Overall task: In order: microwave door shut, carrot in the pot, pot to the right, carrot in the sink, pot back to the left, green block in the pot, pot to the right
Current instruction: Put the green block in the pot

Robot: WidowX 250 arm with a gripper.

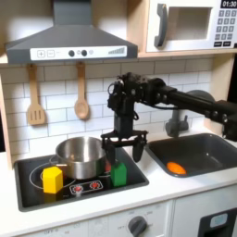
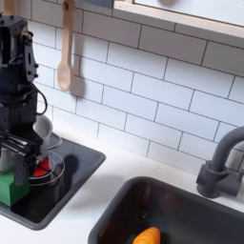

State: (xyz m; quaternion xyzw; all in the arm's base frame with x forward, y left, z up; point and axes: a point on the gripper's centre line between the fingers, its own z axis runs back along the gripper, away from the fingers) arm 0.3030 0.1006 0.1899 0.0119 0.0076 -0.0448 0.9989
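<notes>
Gripper hangs jaws spread wide, pointing down, empty, directly above the green block. The block stands upright on the stovetop, long axis vertical, just right of the pot in the first exterior view. Judged next: a straight descent. Carrot lies in the sink.

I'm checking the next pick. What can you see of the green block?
The green block is small, bright green and plain-sided, standing upright on the black stovetop just right of the pot in the first exterior view. The open gripper hangs right above it; whether they touch cannot be told.
</notes>
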